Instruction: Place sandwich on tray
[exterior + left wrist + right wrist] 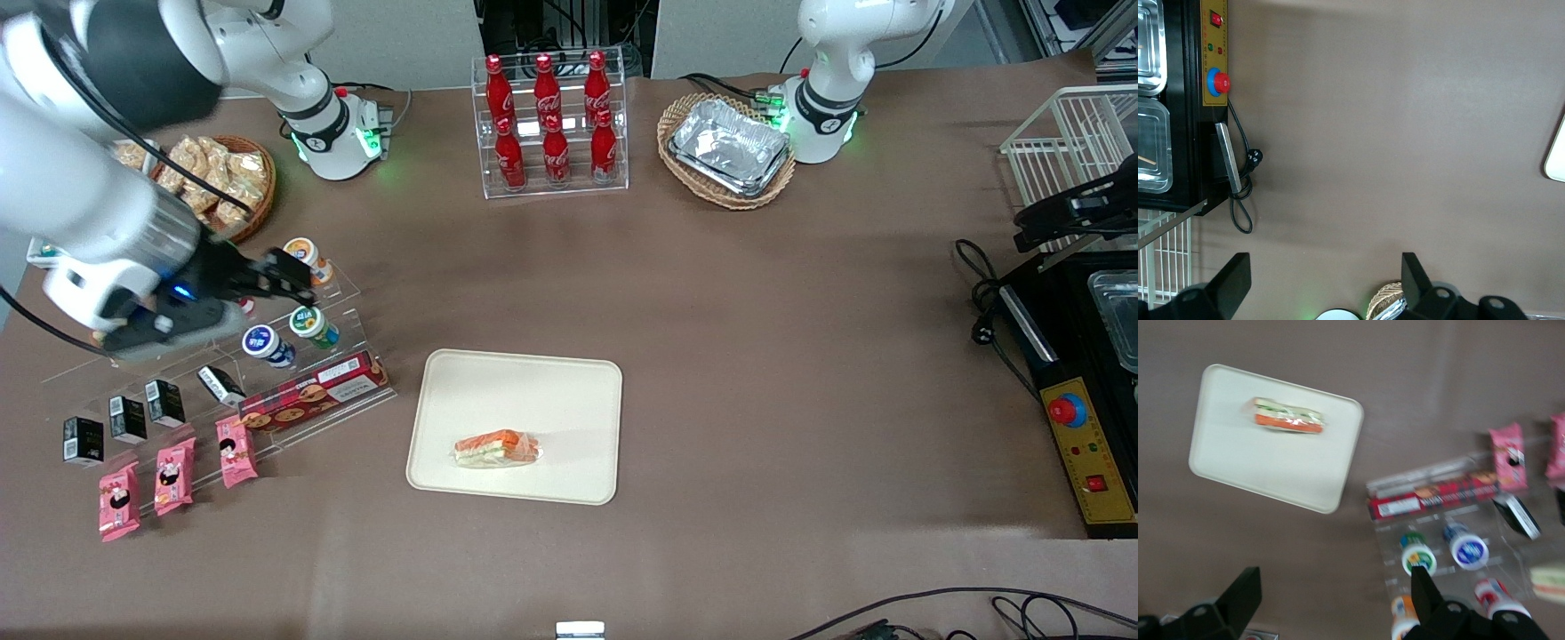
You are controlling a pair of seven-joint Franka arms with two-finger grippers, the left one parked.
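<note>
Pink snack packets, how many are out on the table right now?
3. The pink packets lie in a row in front of the clear display stand, nearest the front camera. The gripper hangs open above that stand and may hide others.

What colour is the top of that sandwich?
Pale with green and orange bands, on the sandwich lying on the tray; the right wrist view shows it best.

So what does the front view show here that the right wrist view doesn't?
Only the front view shows the cola bottles, the foil trays in their basket and the snack basket. Only the right wrist view shows a pale sandwich wedge beside the cups. Both show the sandwich lying on the tray, and the empty, open gripper above the snack stand.
</note>
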